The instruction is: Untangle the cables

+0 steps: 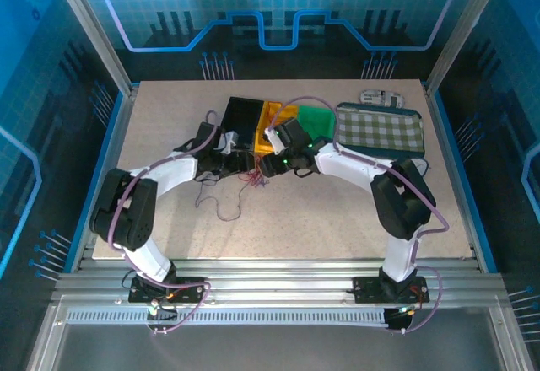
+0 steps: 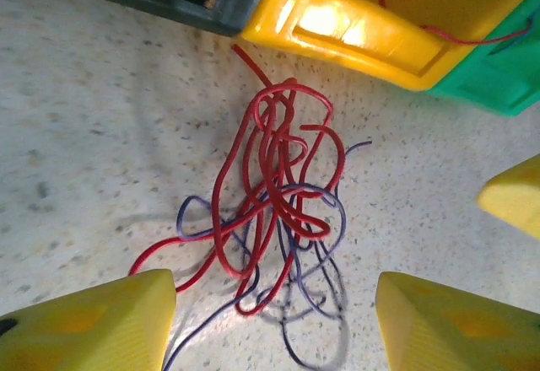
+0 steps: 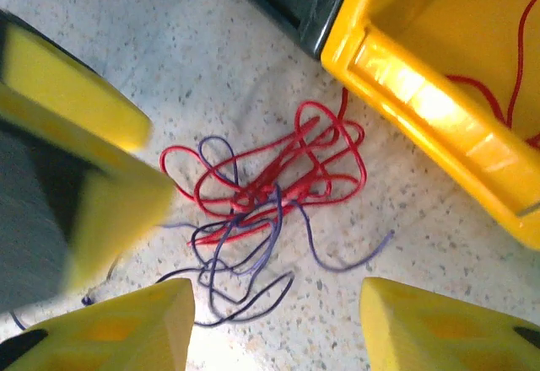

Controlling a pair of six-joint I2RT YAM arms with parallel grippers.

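Note:
The cables (image 2: 278,194) lie in a tangle of red and blue-to-dark wires on the speckled table, just in front of the bins. My left gripper (image 2: 274,295) hangs over them, open, its yellow fingers (image 2: 101,320) wide apart and holding nothing. My right gripper (image 3: 277,295) is also open above the same cables (image 3: 261,194), empty, with the left gripper's finger (image 3: 84,126) close on its left. From above, the bunch (image 1: 253,178) sits between the left gripper (image 1: 232,163) and the right gripper (image 1: 272,165). Another red cable (image 3: 506,93) lies inside the yellow bin.
A black bin (image 1: 243,116), a yellow bin (image 1: 272,118) and a green bin (image 1: 319,120) stand in a row right behind the tangle. A checked tray (image 1: 380,128) lies to the right. One loose thin wire (image 1: 224,207) trails on the table nearer the arms.

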